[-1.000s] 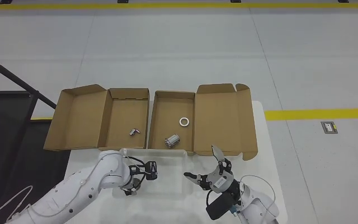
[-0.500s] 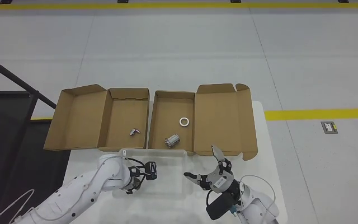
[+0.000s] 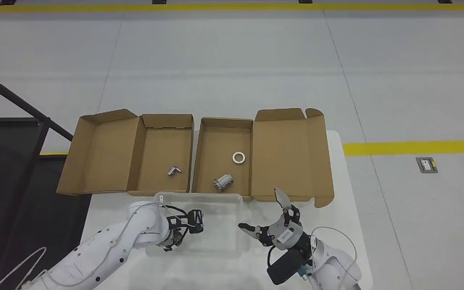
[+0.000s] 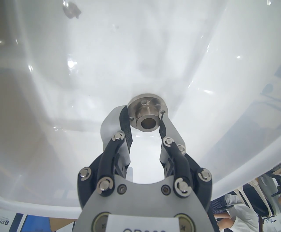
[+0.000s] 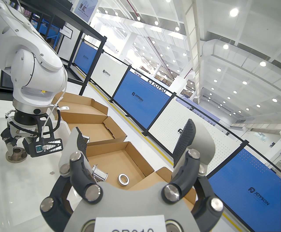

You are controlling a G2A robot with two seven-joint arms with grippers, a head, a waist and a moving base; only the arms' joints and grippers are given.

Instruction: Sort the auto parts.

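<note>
A flanged metal hub stands on the floor of a clear white bin. My left gripper is down in the bin, part open above the hub, which shows between its fingers; the right wrist view shows the same hub resting on the bin floor. My right gripper hovers wide open and holds nothing beside the bin, near the table's front edge. Behind the bin, the left cardboard box holds a small metal piece. The right box holds a metal ring and a ribbed cylinder part.
Both boxes have their lids folded flat outward on the white table. A small dark piece lies farther along the bin floor. Blue and white fence panels stand beyond the table.
My left gripper has shifted very slightly within the bin. The right arm has not moved.
</note>
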